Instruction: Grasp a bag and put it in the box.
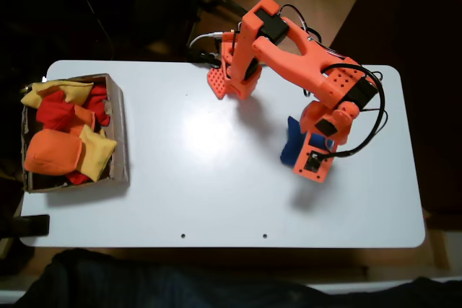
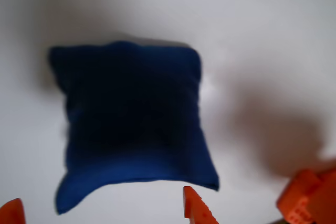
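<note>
The blue bag (image 2: pixel 131 124) lies flat on the white table (image 2: pixel 273 35), blurred in the wrist view. My gripper (image 2: pixel 103 211) is open, with its two orange fingertips (image 2: pixel 193 208) wide apart at the bottom edge, just off the bag's near side and holding nothing. In the fixed view the orange gripper (image 1: pixel 307 151) hangs over the bag (image 1: pixel 291 143) on the right half of the table and covers part of it. The brown cardboard box (image 1: pixel 119 117) stands at the table's left edge.
The box holds several orange, yellow and red beanbags (image 1: pixel 61 151). The arm's base (image 1: pixel 234 77) is clamped at the table's far edge. A wide bare stretch of table (image 1: pixel 195 171) lies between the bag and the box.
</note>
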Robot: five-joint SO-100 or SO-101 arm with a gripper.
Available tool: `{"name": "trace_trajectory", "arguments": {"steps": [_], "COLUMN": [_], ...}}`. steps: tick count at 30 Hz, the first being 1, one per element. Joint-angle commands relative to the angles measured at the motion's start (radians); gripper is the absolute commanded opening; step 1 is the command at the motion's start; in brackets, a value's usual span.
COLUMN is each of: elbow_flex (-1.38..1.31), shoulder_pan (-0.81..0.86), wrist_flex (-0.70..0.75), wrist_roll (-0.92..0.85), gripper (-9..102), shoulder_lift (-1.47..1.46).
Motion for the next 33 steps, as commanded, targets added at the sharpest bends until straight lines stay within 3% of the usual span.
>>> {"name": "trace_trajectory", "arguments": {"steps": [1,9,33], "elbow_flex": [0.012,0.083,0.288], "shoulder_pan": [0.017,0.037,0.072], "wrist_flex": [0.0,-0.043,-0.259], "wrist_roll": [-0.018,-0.044,-0.097], "gripper": [62,70,70], "shoulder_lift": [0.003,0.0,-0.066]}}
